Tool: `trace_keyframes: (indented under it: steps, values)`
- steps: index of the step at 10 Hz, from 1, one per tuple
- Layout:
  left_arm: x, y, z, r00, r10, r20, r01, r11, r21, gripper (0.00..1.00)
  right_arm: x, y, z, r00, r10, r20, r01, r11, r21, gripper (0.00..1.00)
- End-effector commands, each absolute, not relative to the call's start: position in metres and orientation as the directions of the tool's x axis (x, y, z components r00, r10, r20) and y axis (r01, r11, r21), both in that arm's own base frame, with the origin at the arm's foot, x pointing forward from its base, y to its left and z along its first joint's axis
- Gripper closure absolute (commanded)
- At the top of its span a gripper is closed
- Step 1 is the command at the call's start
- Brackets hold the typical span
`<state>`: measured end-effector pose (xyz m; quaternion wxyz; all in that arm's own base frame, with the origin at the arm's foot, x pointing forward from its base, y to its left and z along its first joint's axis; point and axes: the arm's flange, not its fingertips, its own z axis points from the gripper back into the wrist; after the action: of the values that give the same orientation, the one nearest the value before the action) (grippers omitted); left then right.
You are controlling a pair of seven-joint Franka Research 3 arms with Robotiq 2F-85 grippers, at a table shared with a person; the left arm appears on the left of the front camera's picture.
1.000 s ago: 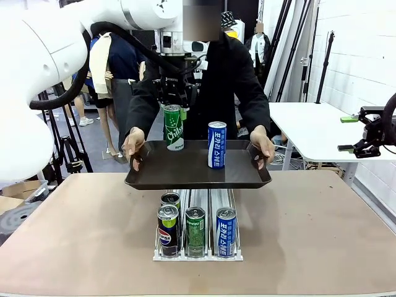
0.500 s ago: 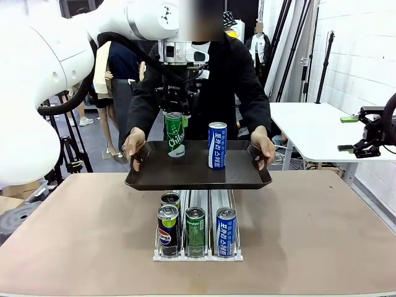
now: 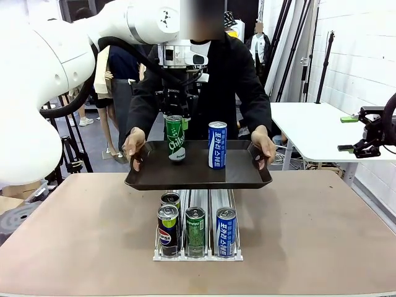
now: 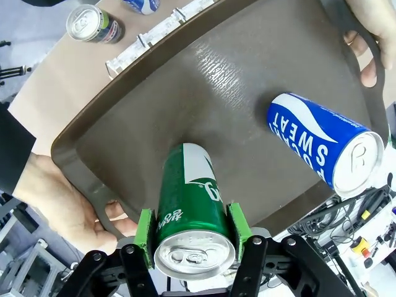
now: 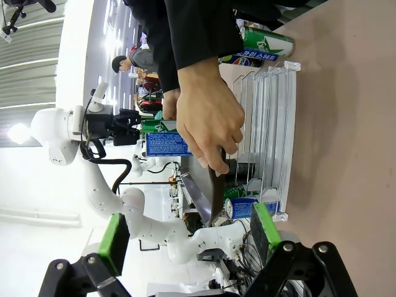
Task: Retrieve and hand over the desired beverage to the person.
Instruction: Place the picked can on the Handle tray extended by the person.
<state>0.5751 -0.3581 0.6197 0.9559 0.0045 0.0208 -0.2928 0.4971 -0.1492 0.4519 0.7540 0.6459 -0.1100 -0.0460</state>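
Observation:
My left gripper (image 3: 175, 119) is shut on the top of a green can (image 3: 176, 138), slightly tilted, its base at or just above the floor of a dark tray (image 3: 247, 173). The person (image 3: 229, 80) in black holds that tray in both hands over the table's far side. A blue can (image 3: 216, 145) stands upright on the tray to the right of the green one. In the left wrist view the green pads (image 4: 146, 235) clamp the green can (image 4: 192, 198), and the blue can (image 4: 322, 142) lies beyond it. My right gripper (image 3: 346, 133) hangs open far right, nothing between its fingers (image 5: 263, 226).
A wire rack (image 3: 198, 253) on the brown table holds a Pepsi can (image 3: 167, 230), a green can (image 3: 195, 230), a blue can (image 3: 226, 232) and one more can behind. A white side table (image 3: 309, 127) stands at the right. The person's hand (image 5: 204, 117) grips the tray edge.
My left gripper has lowered the green can down and slightly right onto the tray. The tray, the blue can and the right arm have stayed put.

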Motion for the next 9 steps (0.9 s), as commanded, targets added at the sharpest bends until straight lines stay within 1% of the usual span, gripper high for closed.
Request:
trace_keyframes:
  steps: [1, 2, 3, 7, 8, 9]
  values:
    - [0.584, -0.358, 0.63, 0.818, -0.573, -0.047, 0.572, 0.819, -0.036, 1.0, 0.496, -0.148, 0.452, 0.972, -0.204, 0.116, -0.085, 0.157, 0.984, 0.0]
    - [0.584, -0.358, 0.631, 0.818, -0.573, -0.051, 0.572, 0.819, -0.04, 1.0, 0.496, -0.148, 0.452, 0.972, -0.204, 0.116, -0.085, 0.157, 0.984, 0.0]
    - [0.585, -0.358, 0.631, 0.82, -0.57, -0.054, 0.569, 0.821, -0.045, 0.82, 0.496, -0.148, 0.452, 0.972, -0.204, 0.116, -0.085, 0.157, 0.984, 0.0]
    - [0.584, -0.354, 0.635, 0.827, -0.56, -0.039, 0.559, 0.828, -0.03, 0.04, 0.496, -0.148, 0.452, 0.972, -0.204, 0.116, -0.085, 0.157, 0.984, 0.0]
    - [0.584, -0.352, 0.64, 0.831, -0.556, -0.022, 0.555, 0.831, -0.031, 0.0, 0.496, -0.148, 0.452, 0.972, -0.204, 0.116, -0.085, 0.157, 0.984, 0.0]
    - [0.583, -0.349, 0.647, 0.837, -0.547, -0.006, 0.547, 0.836, -0.032, 0.0, 0.496, -0.148, 0.452, 0.972, -0.204, 0.116, -0.085, 0.157, 0.984, 0.0]
